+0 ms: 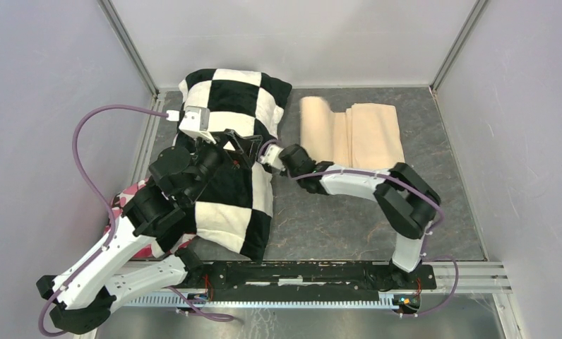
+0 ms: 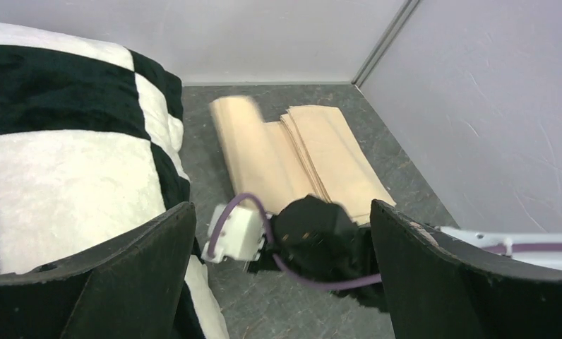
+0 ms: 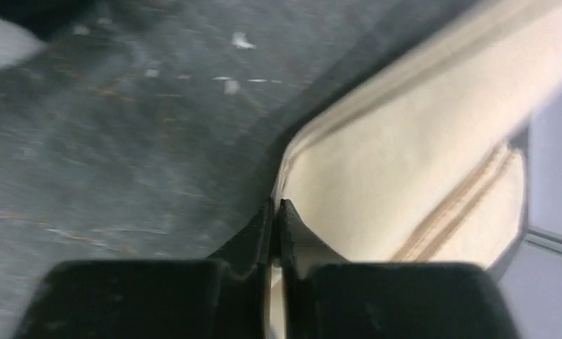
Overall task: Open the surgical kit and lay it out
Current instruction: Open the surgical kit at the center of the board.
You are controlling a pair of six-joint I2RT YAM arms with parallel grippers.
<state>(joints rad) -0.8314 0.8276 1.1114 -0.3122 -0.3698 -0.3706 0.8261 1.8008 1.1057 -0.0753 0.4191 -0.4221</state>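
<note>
Wrap (image 1: 363, 134) lying folded on bench (image 1: 335, 226), upper centre-right of top view, its left part showing blurred. Right tool (image 3: 277, 206) pinching wrap's edge, fingers closed tight on cloth. Left tool (image 2: 279, 206) hovering spread wide, gripping nothing, over pillow (image 1: 229, 92) at left.

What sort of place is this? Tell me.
Probably a robot test cell, not a clinic: plain panel walls on aluminium posts, two arms bolted to a rail, and a checkered pillow beside the beige cloth wrap.
</note>
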